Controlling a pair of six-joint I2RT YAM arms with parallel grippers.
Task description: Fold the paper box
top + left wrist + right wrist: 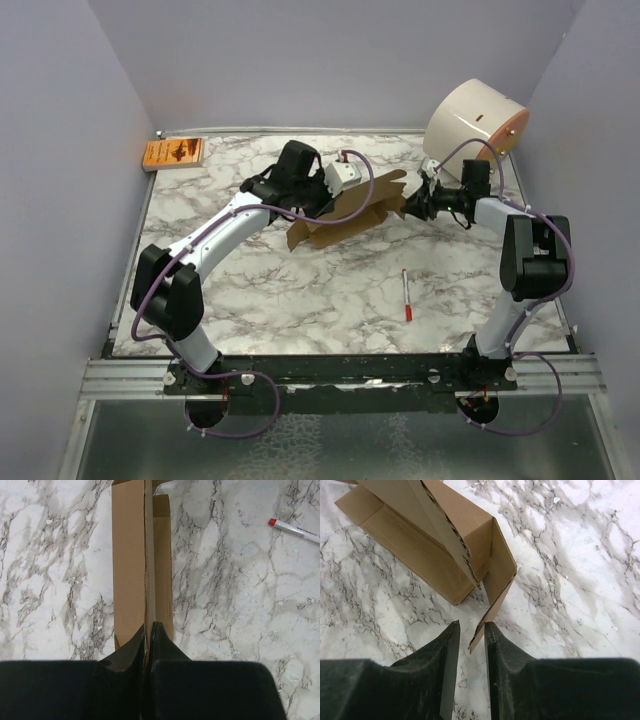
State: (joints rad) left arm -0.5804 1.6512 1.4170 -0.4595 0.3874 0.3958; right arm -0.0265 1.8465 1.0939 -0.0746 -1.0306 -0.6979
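Observation:
The paper box (345,218) is brown cardboard, partly folded, lying mid-table between the two arms. In the left wrist view one upright panel (131,555) runs away from my left gripper (149,626), which is shut on that panel's near edge. From above, the left gripper (318,203) sits over the box's left part. My right gripper (471,625) is at the box's right end (408,207). Its jaws stand apart, with the tip of an end flap (499,580) between them. The flap leans against the right finger (495,640) and does not touch the other.
A red-and-white pen (407,295) lies on the marble top in front of the box and also shows in the left wrist view (295,530). A big white cylinder (475,120) stands at the back right. An orange packet (173,153) lies at the back left. Grey walls enclose three sides.

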